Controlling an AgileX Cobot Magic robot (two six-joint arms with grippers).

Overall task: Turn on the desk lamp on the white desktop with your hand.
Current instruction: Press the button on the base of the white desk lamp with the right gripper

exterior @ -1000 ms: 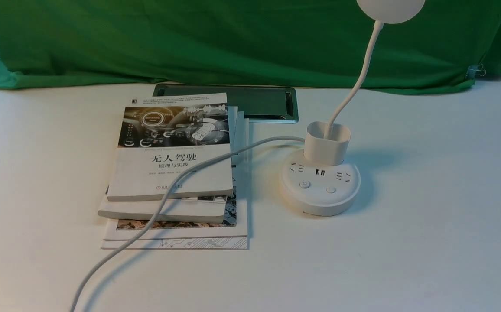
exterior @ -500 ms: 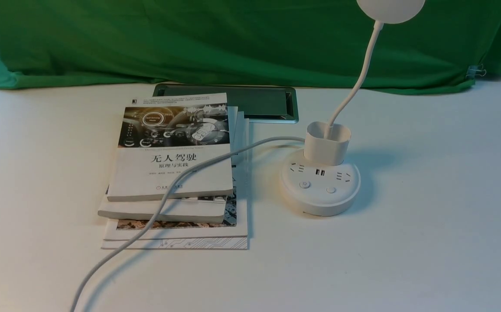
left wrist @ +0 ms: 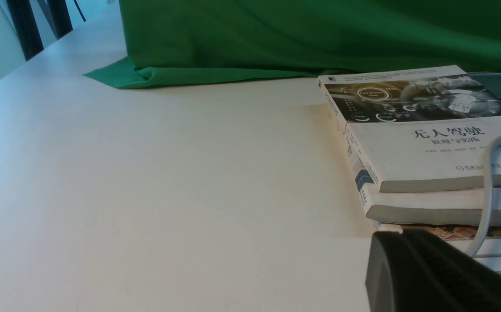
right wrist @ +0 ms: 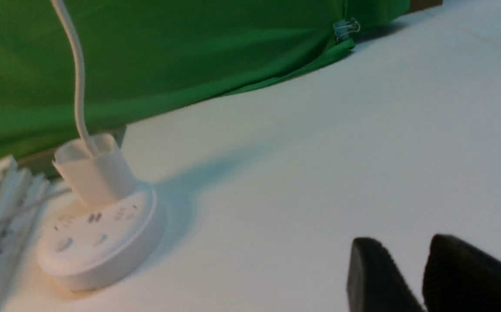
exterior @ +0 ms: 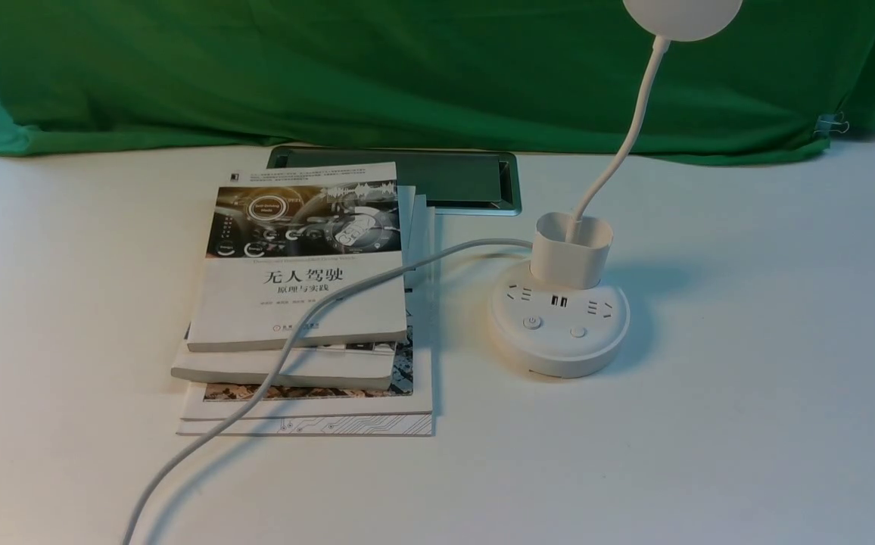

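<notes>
The desk lamp (exterior: 558, 337) stands right of centre on the white desktop (exterior: 748, 424), and its round head (exterior: 681, 17) looks unlit. Two buttons (exterior: 532, 322) sit on the front of the disc base, before the cup holder (exterior: 570, 250). In the right wrist view, my right gripper (right wrist: 402, 247) hovers low over bare desktop, well to the right of the lamp (right wrist: 99, 242). Its fingers stand slightly apart with nothing between them. My left gripper (left wrist: 411, 260) shows only as one dark mass near the books' front corner. The hand does not show in the front view, apart from a dark sliver at the lower left edge.
A stack of books (exterior: 301, 303) lies left of the lamp, with the lamp's white cable (exterior: 316, 318) draped across it toward the front edge. A grey recessed panel (exterior: 453, 178) sits behind the books. Green cloth (exterior: 331, 76) covers the back.
</notes>
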